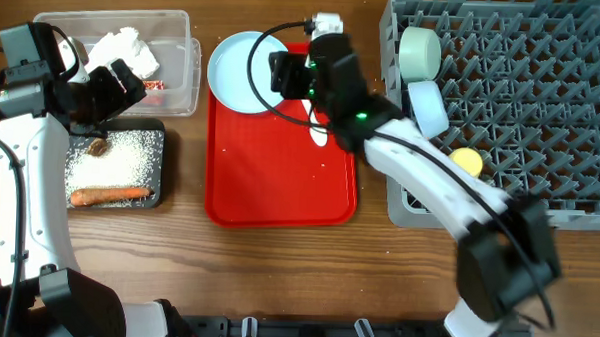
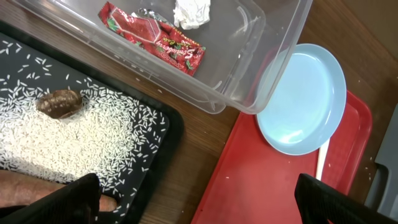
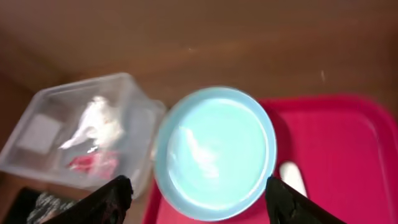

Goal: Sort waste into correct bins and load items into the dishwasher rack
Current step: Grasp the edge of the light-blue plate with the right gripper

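Observation:
A light blue plate (image 1: 238, 71) (image 2: 305, 99) (image 3: 214, 149) rests on the far left corner of the red tray (image 1: 280, 178). My right gripper (image 1: 280, 76) (image 3: 202, 205) hovers open over the plate's right edge, and the plate shows between its fingers. A white spoon (image 1: 318, 134) (image 3: 292, 177) lies on the tray beside the plate. My left gripper (image 1: 123, 82) (image 2: 205, 208) hangs open and holds nothing, between the clear tub (image 1: 180, 24) and the black tray (image 1: 159, 134). The tub holds tissue (image 1: 124, 50) and a red wrapper (image 2: 152, 37). Rice (image 2: 81, 134), a brown lump (image 2: 59, 102) and a carrot (image 1: 109, 194) lie on the black tray.
The grey dishwasher rack (image 1: 503, 86) fills the right side. Along its left edge stand a pale green bowl (image 1: 420, 53), a light blue bowl (image 1: 428, 108) and a yellow cup (image 1: 467, 161). My right arm stretches from the near right across the rack's corner.

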Controlling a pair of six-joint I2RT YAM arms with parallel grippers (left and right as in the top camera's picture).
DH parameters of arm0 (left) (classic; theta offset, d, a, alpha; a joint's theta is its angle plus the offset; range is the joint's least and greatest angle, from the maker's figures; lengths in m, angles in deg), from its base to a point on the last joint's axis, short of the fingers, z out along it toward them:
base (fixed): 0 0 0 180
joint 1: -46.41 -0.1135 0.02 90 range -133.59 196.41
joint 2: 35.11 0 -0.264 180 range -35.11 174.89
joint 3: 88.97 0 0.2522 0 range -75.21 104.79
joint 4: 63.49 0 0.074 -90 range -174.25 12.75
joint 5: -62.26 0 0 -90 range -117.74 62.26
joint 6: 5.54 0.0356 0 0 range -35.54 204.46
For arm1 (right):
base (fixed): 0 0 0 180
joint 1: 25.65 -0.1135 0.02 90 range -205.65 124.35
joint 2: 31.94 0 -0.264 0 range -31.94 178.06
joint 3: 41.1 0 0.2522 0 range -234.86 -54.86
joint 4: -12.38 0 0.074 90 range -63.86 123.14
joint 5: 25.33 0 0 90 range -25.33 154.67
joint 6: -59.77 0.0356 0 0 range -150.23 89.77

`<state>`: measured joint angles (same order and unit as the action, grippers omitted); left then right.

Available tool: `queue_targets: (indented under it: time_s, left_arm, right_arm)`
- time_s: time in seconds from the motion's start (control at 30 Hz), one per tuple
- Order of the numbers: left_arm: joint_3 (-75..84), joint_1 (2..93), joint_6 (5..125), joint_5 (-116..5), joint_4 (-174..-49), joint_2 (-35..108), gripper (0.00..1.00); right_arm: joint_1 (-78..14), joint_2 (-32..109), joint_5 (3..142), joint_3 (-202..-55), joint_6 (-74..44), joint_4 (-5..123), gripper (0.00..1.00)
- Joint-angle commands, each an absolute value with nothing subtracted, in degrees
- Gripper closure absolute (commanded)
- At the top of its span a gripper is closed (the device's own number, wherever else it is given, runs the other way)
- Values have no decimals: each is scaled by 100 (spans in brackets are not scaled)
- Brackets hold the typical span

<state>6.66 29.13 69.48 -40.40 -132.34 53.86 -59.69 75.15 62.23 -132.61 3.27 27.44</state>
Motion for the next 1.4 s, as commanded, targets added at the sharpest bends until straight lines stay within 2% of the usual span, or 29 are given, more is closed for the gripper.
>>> queue_targets:
  time_s: [0.0, 0.13, 0.33, 0.63, 0.67, 0.77, 0.87, 0.9, 1.13, 1.27, 1.37]
  left_arm:
    - [677, 2887, 6897, -4003, -13219, 5382, 0]
    - [677, 2887, 6897, -4003, -13219, 5382, 0]
    - [677, 2887, 6897, -4005, -13219, 5382, 0]
    - [677, 2887, 6897, -4003, -13219, 5382, 0]
    - [674, 2887, 6897, -4003, -13221, 5382, 0]
    - [677, 2887, 6897, -4003, -13219, 5382, 0]
    - [677, 2887, 6897, -4003, -13219, 5382, 0]
    - [677, 2887, 6897, -4003, -13219, 5382, 0]
    - [677, 2887, 6897, -4003, -13221, 5382, 0]
    - [677, 2887, 6897, -4003, -13219, 5382, 0]
    - [674, 2887, 6897, -4003, -13219, 5382, 0]
  right_arm:
    - [-5993, 8302, 6097, -13294, 1266, 2611, 30]
    - [-6010, 8804, 6103, -13294, 1618, 2458, 31]
    - [-6030, 9274, 6066, -13294, 2187, 2008, 42]
    - [-6170, 9659, 5810, -13296, 2574, 1582, 50]
    - [-6170, 9670, 5799, -13296, 2574, 1584, 52]
    - [-6170, 9679, 5804, -13296, 2534, 1676, 65]
    - [-6170, 9677, 5994, -13305, 2484, 2183, 84]
    - [-6170, 9677, 6059, -13314, 2436, 2373, 88]
    - [-6037, 9366, 6344, -13454, 2342, 3746, 89]
    - [-5962, 8853, 6234, -13456, 1819, 4379, 95]
    - [-5962, 8415, 6151, -13456, 1286, 4832, 96]
